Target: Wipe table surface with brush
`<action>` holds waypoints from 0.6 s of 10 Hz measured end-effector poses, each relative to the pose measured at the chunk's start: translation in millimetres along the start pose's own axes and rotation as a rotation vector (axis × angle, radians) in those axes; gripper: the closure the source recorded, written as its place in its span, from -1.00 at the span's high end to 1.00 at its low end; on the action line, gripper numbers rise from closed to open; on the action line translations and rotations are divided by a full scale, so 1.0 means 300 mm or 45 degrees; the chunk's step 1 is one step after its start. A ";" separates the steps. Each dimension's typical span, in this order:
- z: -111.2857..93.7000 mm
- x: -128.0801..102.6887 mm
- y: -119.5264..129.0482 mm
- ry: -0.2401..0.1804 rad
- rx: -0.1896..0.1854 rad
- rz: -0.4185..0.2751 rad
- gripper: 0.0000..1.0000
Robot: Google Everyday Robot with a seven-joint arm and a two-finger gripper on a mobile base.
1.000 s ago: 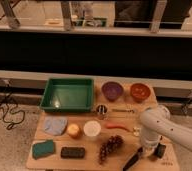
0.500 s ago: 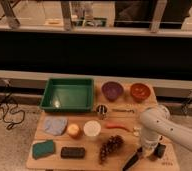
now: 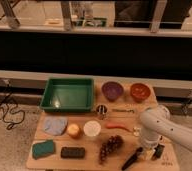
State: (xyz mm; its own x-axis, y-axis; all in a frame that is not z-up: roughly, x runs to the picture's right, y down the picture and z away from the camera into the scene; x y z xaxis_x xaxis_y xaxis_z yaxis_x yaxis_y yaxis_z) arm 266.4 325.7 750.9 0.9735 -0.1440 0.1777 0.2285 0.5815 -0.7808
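Black brush (image 3: 132, 158) lies just left of the pincer (image 3: 152, 151), long axis diagonal on the tabletop (image 3: 54, 159). Pincer's opening: wide; whether it holds anything, unclear.

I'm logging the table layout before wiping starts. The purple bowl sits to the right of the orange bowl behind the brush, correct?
Not quite. The camera view shows the purple bowl to the left of the orange bowl, not the right. Both do sit behind the brush, which lies at the table surface's front edge, with the hand just beside it.
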 end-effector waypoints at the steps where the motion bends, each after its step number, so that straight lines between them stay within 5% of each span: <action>1: -0.001 0.001 0.001 0.000 0.000 0.001 0.60; 6: 0.000 0.000 0.000 0.001 0.000 -0.001 0.60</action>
State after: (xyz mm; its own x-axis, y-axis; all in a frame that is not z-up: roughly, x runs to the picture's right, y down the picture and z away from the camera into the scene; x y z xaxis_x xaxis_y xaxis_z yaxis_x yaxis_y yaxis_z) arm 266.3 325.6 751.0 0.9733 -0.1449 0.1779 0.2292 0.5814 -0.7806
